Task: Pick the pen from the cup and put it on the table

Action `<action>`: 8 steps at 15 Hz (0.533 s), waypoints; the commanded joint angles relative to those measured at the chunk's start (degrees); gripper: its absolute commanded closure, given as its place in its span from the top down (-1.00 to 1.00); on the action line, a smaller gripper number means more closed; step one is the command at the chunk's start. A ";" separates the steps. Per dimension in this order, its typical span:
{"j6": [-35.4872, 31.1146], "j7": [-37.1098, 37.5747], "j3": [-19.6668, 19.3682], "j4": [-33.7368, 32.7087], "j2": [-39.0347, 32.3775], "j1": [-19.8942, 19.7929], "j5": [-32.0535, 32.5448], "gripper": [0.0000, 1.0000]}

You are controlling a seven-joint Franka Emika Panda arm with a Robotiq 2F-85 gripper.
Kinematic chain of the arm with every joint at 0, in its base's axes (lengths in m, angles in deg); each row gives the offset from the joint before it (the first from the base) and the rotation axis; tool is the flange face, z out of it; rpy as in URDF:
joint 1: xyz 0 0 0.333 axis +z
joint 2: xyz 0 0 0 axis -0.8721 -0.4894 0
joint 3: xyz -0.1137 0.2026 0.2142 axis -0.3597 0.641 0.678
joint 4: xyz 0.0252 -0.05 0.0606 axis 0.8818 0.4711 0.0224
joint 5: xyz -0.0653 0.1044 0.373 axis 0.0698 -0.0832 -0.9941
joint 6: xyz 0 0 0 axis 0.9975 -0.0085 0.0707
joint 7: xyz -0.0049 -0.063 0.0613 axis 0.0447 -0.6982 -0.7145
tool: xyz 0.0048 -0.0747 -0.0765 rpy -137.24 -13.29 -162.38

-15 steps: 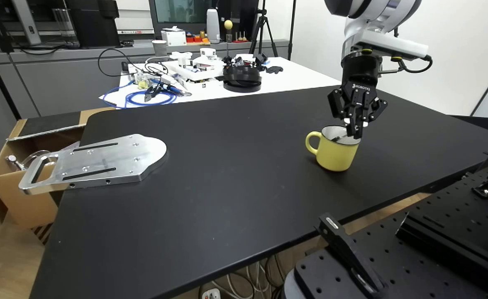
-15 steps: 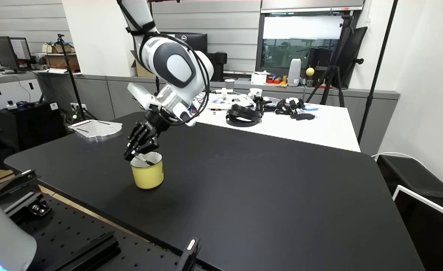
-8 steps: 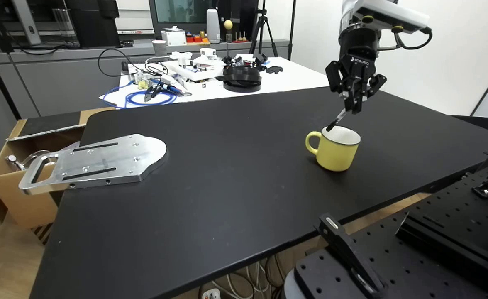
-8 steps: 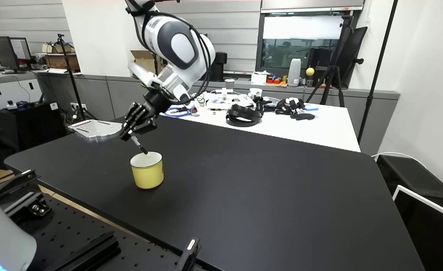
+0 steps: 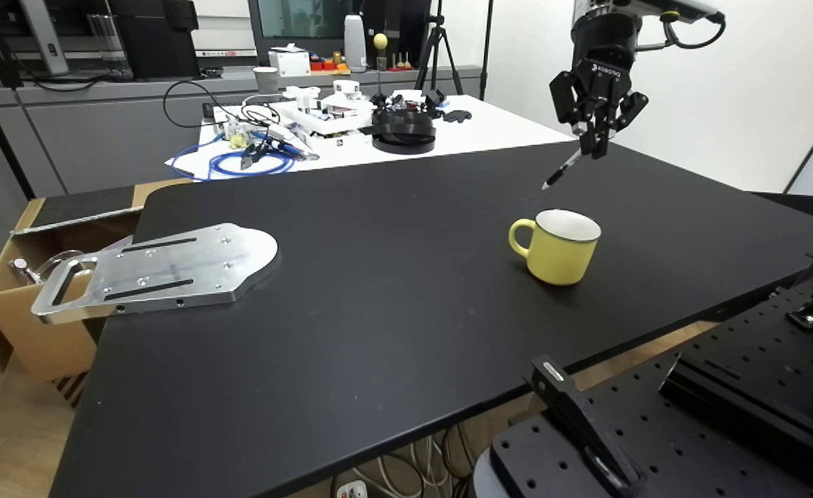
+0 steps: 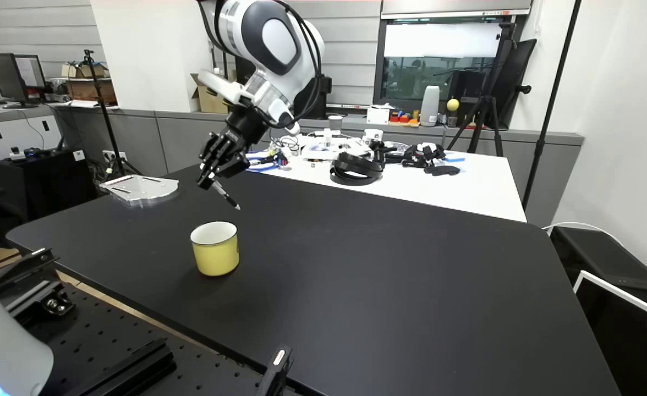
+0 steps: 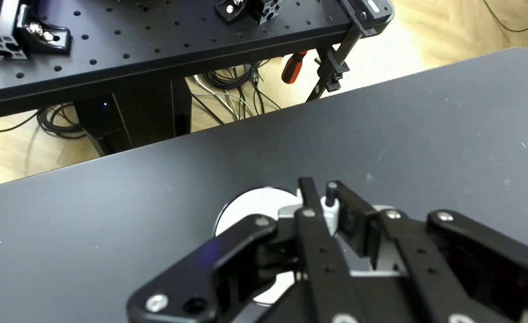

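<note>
Already out of mug (image 5: 557, 257): pinching pen (image 5: 563, 170) in Robotiq gripper (image 5: 590, 145), upper right of exterior view; remaining: placing on tabletop (image 5: 351, 346).

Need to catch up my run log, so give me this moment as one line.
gripper: shut on pen | pen: tilted, clear of mug, above table | mug: yellow, upright on table | placing: not yet done

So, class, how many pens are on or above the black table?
1: the pen, slanting down from the gripper, above the black table, clear of the yellow mug. Another, inside it, could be hidden.
</note>
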 commanded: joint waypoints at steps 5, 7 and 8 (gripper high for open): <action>-1.77 0.19 -2.46 -2.77 1.72 -0.94 5.34 -0.93; -5.92 -0.15 -3.39 -2.38 1.65 -1.27 8.20 -0.93; -9.11 -0.14 -3.99 -2.23 1.23 -1.48 9.89 -0.93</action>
